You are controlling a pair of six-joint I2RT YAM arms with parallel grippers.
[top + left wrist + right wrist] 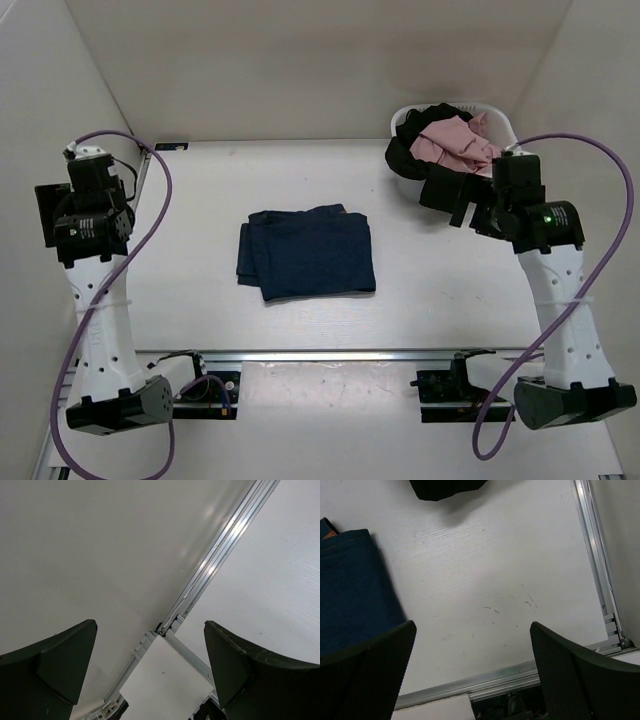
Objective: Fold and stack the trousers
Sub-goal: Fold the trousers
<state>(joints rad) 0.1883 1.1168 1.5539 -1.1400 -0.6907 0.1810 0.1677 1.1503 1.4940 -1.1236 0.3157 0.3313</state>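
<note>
Left gripper [149, 626] and right gripper [472, 626] both spread wide, holding nothing, either side of the folded jeans [308, 252].

I see plain dark navy jeans [307, 252] with orange stitching, a white table [200, 190], and my white basket [500, 115] holding pink cloth [455, 140] and black cloth [405, 158]. My cables [168, 200] are purple.

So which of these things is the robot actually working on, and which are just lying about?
Part of the job:
- trousers: dark blue jeans, lying folded on the table
- left gripper and right gripper: both open, holding nothing

Just lying about:
- white basket
- pink garment in it
- black garment hanging over its edge
</note>
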